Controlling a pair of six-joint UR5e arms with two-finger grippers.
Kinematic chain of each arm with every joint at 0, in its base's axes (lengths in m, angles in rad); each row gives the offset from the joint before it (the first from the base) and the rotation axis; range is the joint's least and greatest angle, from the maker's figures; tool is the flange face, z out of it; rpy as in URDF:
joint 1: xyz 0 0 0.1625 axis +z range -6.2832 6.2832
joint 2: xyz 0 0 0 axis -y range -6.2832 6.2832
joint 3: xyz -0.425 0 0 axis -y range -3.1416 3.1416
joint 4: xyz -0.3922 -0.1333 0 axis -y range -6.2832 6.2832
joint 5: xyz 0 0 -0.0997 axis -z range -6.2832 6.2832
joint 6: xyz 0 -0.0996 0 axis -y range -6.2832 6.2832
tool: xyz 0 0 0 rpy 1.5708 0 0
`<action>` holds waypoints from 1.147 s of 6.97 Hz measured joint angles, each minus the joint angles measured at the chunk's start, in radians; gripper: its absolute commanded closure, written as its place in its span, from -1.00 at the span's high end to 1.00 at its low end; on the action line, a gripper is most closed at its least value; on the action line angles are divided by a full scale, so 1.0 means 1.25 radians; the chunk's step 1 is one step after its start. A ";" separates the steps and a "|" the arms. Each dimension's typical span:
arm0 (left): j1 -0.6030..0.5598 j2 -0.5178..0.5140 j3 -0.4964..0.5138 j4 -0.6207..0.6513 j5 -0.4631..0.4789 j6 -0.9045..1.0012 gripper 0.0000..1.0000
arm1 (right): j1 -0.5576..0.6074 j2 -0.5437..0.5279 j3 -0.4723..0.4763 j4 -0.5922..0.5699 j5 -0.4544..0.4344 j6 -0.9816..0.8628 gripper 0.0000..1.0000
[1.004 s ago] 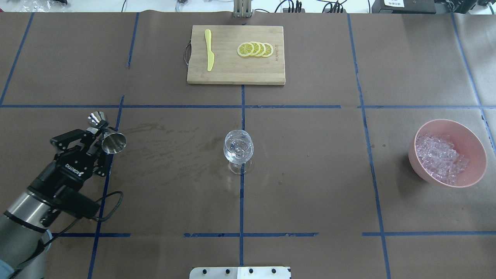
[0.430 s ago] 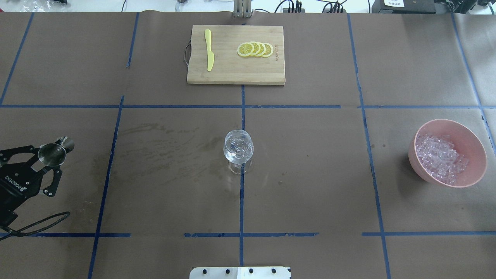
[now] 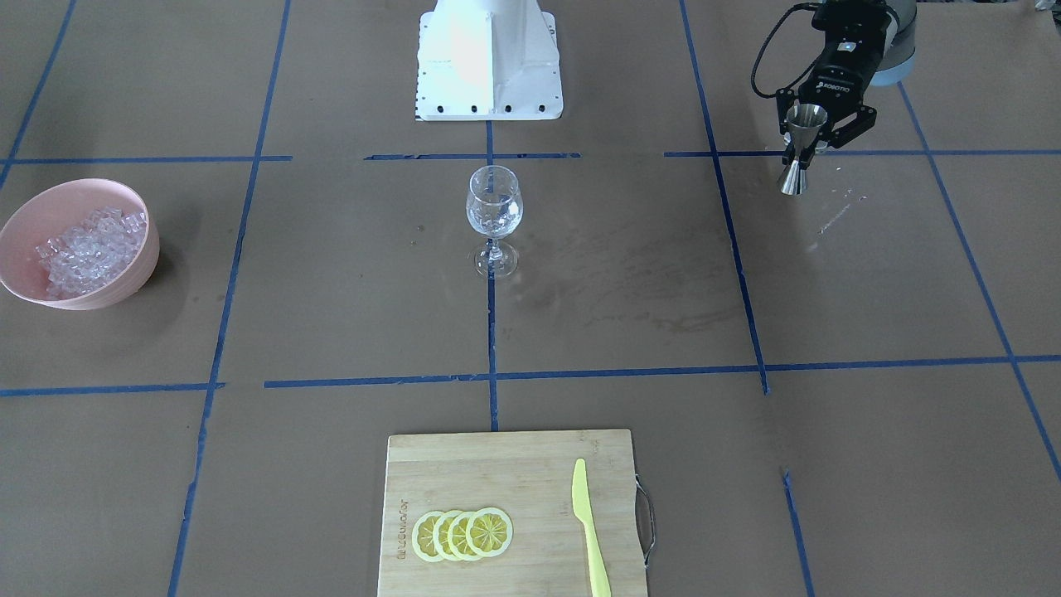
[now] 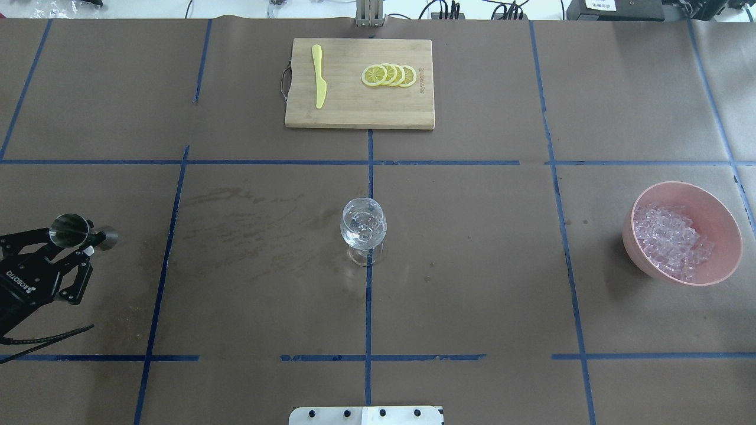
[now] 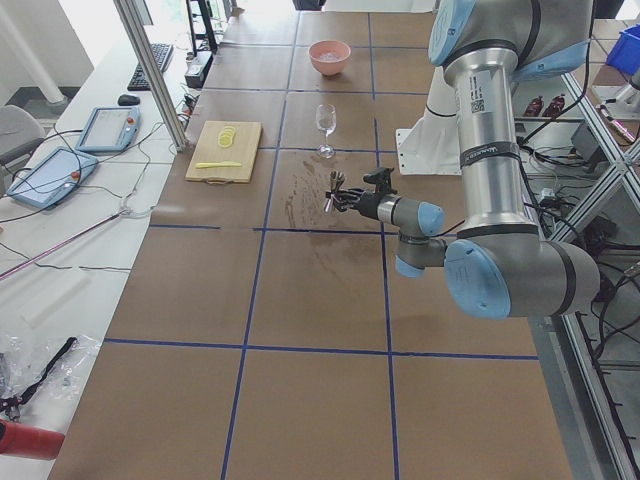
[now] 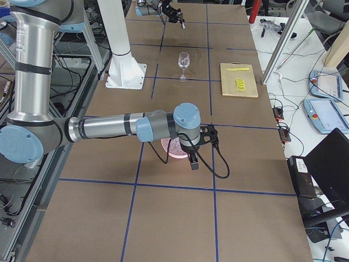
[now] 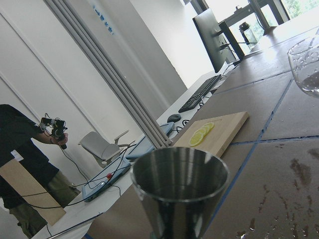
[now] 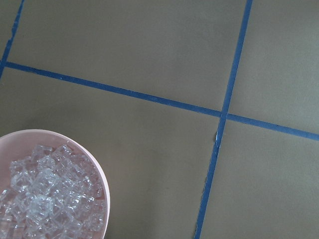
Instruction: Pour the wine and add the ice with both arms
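Observation:
A clear stemmed wine glass [image 4: 364, 227] stands at the table's middle; I cannot make out the wine in it. At the table's left edge my left gripper [image 4: 84, 241] is shut on a steel jigger [image 4: 71, 230], which it holds upright well above the paper, far left of the glass. The jigger's upper cup [image 7: 179, 181] shows at the lower middle of the left wrist view. A pink bowl [image 4: 726, 227] at the far right holds the ice [image 4: 670, 239], a heap of clear cubes. My right gripper [image 6: 192, 157] hangs above that bowl in the exterior right view only, open and empty.
A bamboo cutting board [image 4: 359, 109] with lemon slices [image 4: 388, 75] and a yellow knife [image 4: 319, 77] lies at the far side. Wet streaks [image 4: 254, 224] mark the paper left of the glass. The white base block [image 3: 487, 58] sits at the near edge. A person [image 7: 22, 164] stands off the table.
My left arm has pulled back to the left, away from the glass, with the jigger. The jigger was tilted on its side and is now upright.

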 measured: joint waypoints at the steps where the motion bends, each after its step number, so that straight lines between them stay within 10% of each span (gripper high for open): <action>1: 0.000 0.000 0.010 0.029 -0.001 -0.092 -1.00 | 0.000 0.000 0.000 0.000 0.000 0.000 1.00; 8: 0.003 -0.096 0.177 0.096 -0.013 -0.527 -1.00 | 0.000 -0.003 0.005 0.002 0.000 0.000 1.00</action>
